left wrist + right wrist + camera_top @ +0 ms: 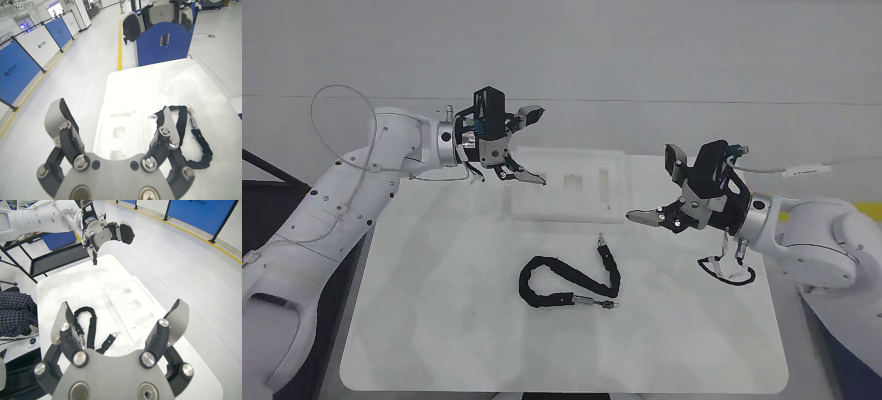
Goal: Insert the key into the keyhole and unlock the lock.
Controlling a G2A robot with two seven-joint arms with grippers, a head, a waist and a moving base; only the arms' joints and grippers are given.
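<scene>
- Left gripper [534,148] and right gripper [654,185]: both spread wide, holding nothing, above the table [442,330].
- Chain lock [564,297] lies mid-table, with the key [609,304] at its metal end.
- Foam tray [582,185] sits just behind it.

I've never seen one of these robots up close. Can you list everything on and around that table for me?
chain lock: one, black sleeve with silver metal ends, lying curled in the middle of the table.
keys: a small bunch (I can't tell how many), silver, at one metal end of the lock.
foam tray: one, white, with three rectangular cut-outs, at the table's far side.
table: one, white.
cabinet: one, blue, on the floor beyond the table.
left gripper: one, grey and black, open, above the table's far side.
right gripper: one, grey and black, open, above the table's right side.
</scene>
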